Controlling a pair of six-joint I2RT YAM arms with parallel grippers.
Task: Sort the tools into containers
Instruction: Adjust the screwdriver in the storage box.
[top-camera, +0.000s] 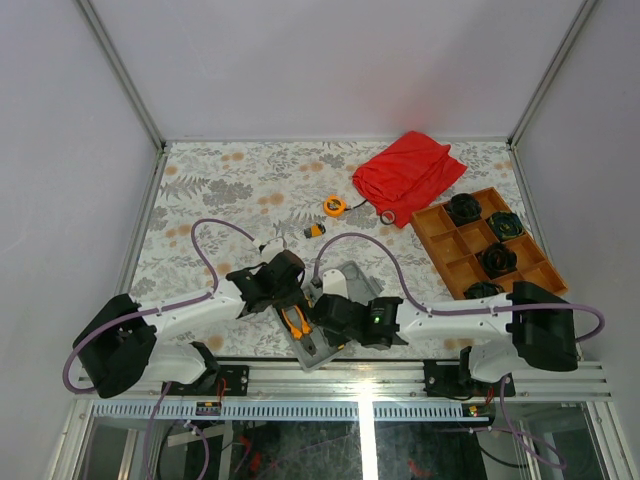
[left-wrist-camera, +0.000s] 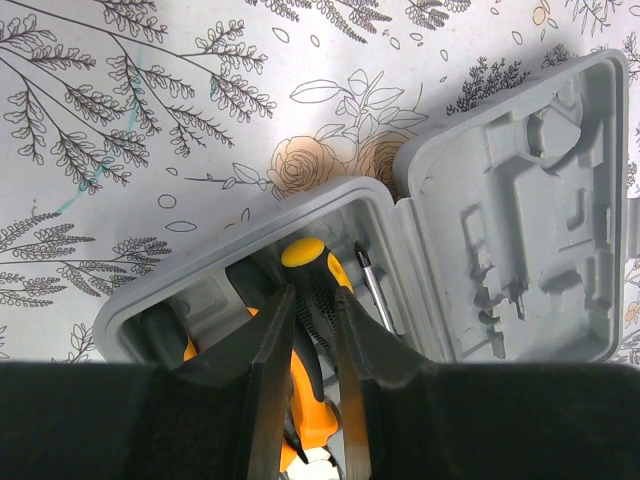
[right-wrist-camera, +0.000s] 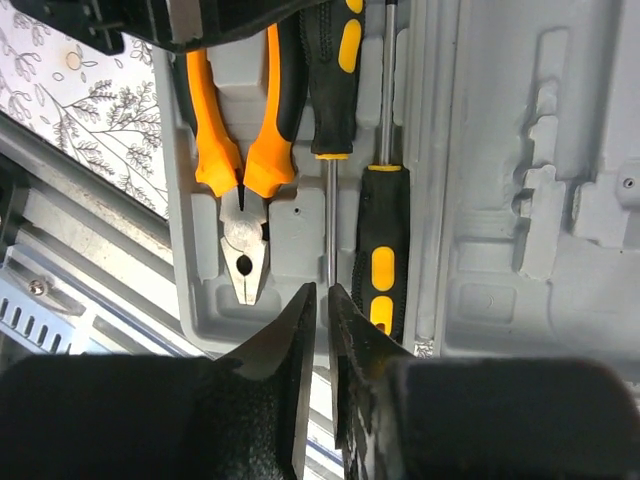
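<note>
Grey case (right-wrist-camera: 520, 250) (open): pliers (right-wrist-camera: 243, 195); two screwdrivers (right-wrist-camera: 385, 250) inside

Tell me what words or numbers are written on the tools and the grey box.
There is no text that can be read.
The pliers, screwdrivers and grey case: no writing shows.
The tape measure: too small to tell.
</note>
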